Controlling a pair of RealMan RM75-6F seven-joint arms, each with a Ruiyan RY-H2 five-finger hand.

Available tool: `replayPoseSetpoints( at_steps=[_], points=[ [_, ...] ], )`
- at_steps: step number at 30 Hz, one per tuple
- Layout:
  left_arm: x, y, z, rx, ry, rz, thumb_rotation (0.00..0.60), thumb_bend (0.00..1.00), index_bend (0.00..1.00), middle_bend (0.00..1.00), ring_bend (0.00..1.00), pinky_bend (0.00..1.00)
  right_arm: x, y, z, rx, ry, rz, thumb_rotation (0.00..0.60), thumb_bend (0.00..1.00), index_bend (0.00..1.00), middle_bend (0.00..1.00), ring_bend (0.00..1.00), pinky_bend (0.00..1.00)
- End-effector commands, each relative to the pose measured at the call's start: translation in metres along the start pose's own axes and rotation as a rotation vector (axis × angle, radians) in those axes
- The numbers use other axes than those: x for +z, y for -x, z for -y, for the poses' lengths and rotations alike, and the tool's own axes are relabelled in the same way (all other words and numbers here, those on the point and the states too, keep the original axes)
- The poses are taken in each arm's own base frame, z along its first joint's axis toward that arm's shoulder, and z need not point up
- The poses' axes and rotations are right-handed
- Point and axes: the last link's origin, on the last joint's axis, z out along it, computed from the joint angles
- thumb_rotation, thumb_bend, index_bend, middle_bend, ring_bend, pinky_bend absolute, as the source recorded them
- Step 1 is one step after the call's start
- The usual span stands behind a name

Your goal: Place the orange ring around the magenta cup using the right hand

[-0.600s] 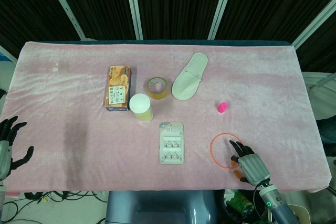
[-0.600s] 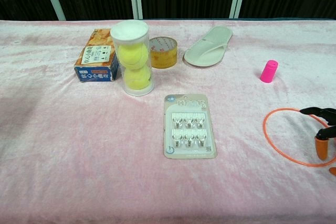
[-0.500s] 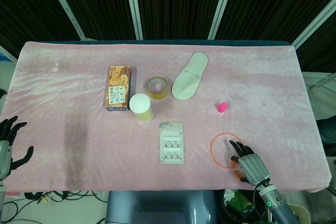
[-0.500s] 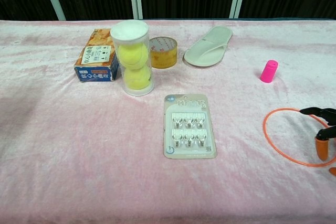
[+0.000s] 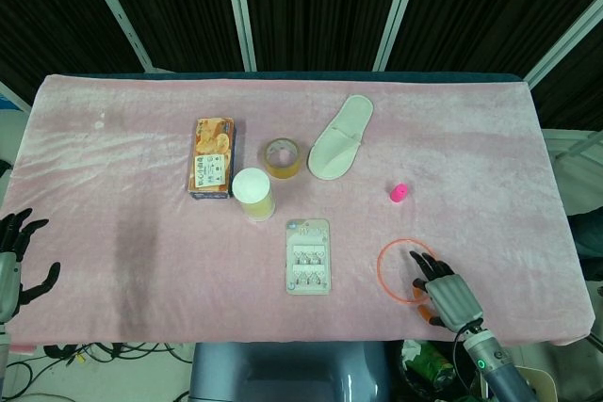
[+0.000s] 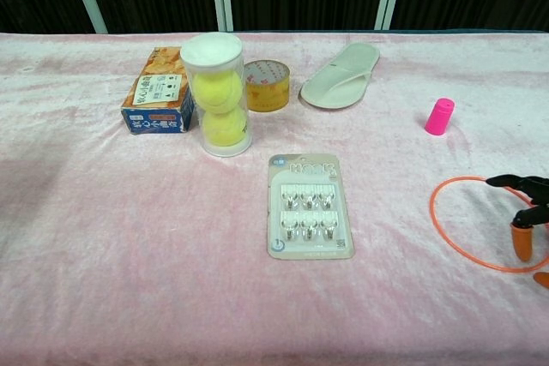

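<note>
Orange ring [image 5: 399,270] lies flat on the pink table [image 5: 141,251] near its front right edge, well apart from the magenta cup [image 5: 399,194]. I see my right hand [image 5: 443,291] resting over the ring's right side, fingers spread, gripping nothing. Left hand [image 5: 19,261] hangs open off the left edge.

Well ahead of my right hand and off to its left, a white fabric slipper [image 5: 340,137] lies flat on the pink velvety tablecloth [image 5: 132,223]. Just left of it sits a yellowish roll of clear tape [image 5: 281,157]. Further left stands a clear plastic tube of yellow tennis balls [image 6: 216,96] with a white lid, just beside an orange and blue snack box [image 5: 213,156]. Nearest my right hand, to its left, lies a blister card of metal hooks [image 5: 309,256].
</note>
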Motion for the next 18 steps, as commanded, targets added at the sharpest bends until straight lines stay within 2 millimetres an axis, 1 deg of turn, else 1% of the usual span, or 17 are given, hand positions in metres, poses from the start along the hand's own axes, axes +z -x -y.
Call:
replayPoseSetpoints(
  at_steps=[1, 18],
  points=[
    [0.0000, 0.0000, 0.0000, 0.001, -0.001, 0.000, 0.600, 0.34, 0.19, 0.07, 0.00, 0.00, 0.0004, 0.0005, 0.0001, 0.000, -0.001, 0.004, 0.600, 0.27, 0.55, 0.00, 0.00, 0.16],
    [0.0001, -0.0001, 0.0002, 0.000, -0.003, -0.001, 0.600, 0.34, 0.19, 0.07, 0.00, 0.00, 0.0055, 0.0039, -0.0012, 0.006, 0.003, 0.023, 0.600, 0.30, 0.58, 0.00, 0.00, 0.16]
  ],
)
